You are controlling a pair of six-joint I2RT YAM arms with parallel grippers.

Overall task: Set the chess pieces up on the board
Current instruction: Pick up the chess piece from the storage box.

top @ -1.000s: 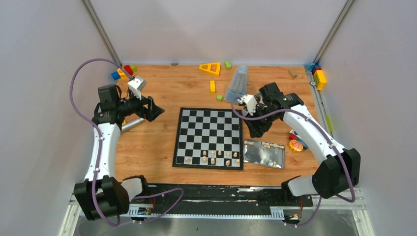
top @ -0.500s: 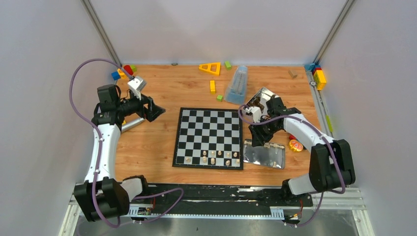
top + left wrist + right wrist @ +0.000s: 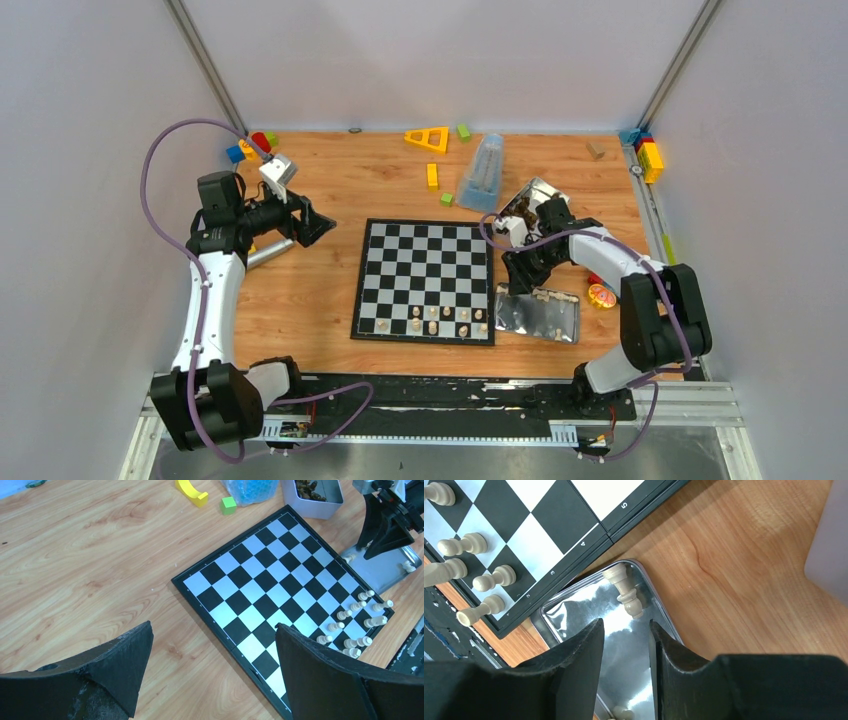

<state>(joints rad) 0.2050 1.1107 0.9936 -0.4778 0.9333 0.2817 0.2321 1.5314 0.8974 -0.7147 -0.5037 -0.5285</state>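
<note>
The right claw hangs low over a shiny metal tray. Its two black fingers are a little apart, with only a narrow gap, and nothing is between them. One cream chess piece lies on its side in the tray, at 12 o'clock from the claw, just beyond the fingertips and not touching them. It is pale and smooth, with a turned, narrow body, and it lies along the line from 11 to 5 o'clock, near the far corner of the tray. A second pale piece shows at 6 o'clock in the gap between the fingers; its kind I cannot tell.

The board is at 10 o'clock from the right claw, and its thin black rim is just beside the tray. It lies flat and open on the wooden surface, with black and white squares and small white numbers on the rim. Several cream chess pieces stand on it in the two nearest rows, at the 6 o'clock edge of the board in the top view. The other squares carry nothing.

The left claw is above the surface at 9 o'clock from the board, apart from it. Its fingers are spread wide and hold nothing.
</note>
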